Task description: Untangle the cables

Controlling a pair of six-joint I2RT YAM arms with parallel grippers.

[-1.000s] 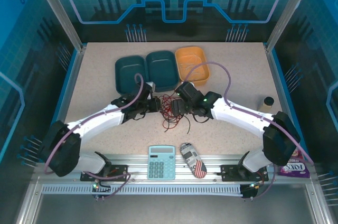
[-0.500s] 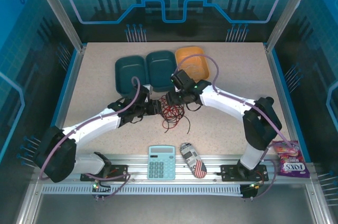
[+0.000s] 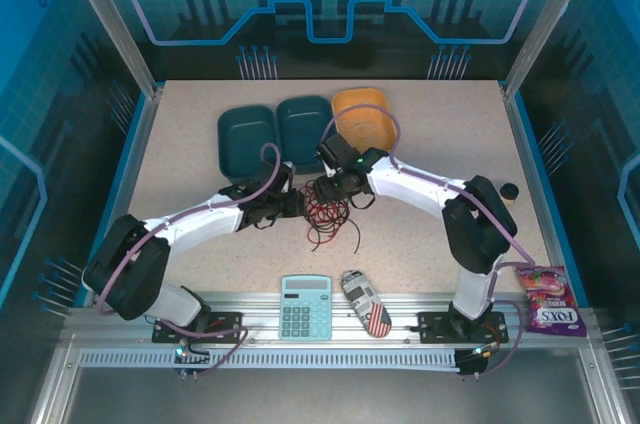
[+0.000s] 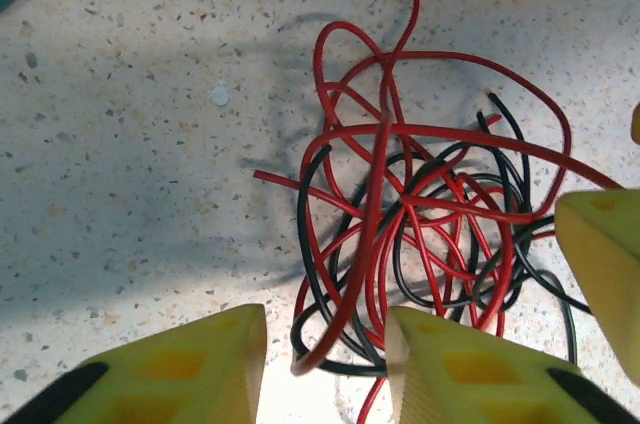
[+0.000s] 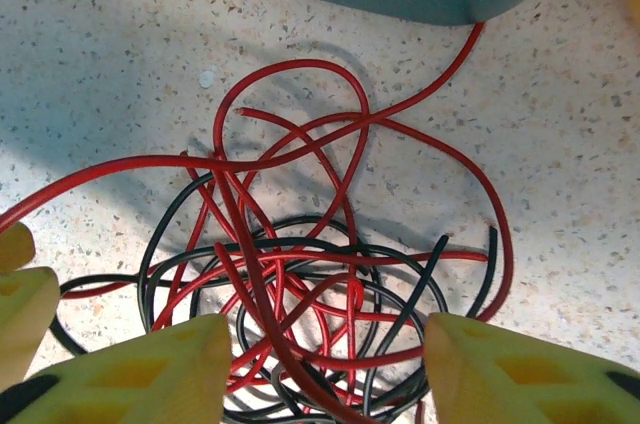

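The cables [image 3: 326,215] are a knot of thin red and black wires lying on the speckled table just in front of the teal bins. My left gripper [image 3: 296,203] sits at the knot's left side. In the left wrist view its yellow jaws [image 4: 325,332] stand apart, and a red cable end [image 4: 345,314] and a black loop lie loose between them. My right gripper [image 3: 322,189] hovers at the knot's back edge. Its jaws [image 5: 328,339] are spread wide over the tangle [image 5: 320,284], touching nothing. One red strand [image 5: 440,84] runs up to the teal bin.
Two teal bins [image 3: 246,134] [image 3: 305,127] and an orange bin [image 3: 362,116] stand right behind the knot. A calculator [image 3: 305,306] and a patterned oval object [image 3: 367,302] lie at the near edge. A candy bag [image 3: 548,309] and a dark-capped bottle [image 3: 508,190] sit at the right.
The right gripper has swung left and back to the knot's far edge, its jaws narrower than before. The left gripper stays at the knot's left side.
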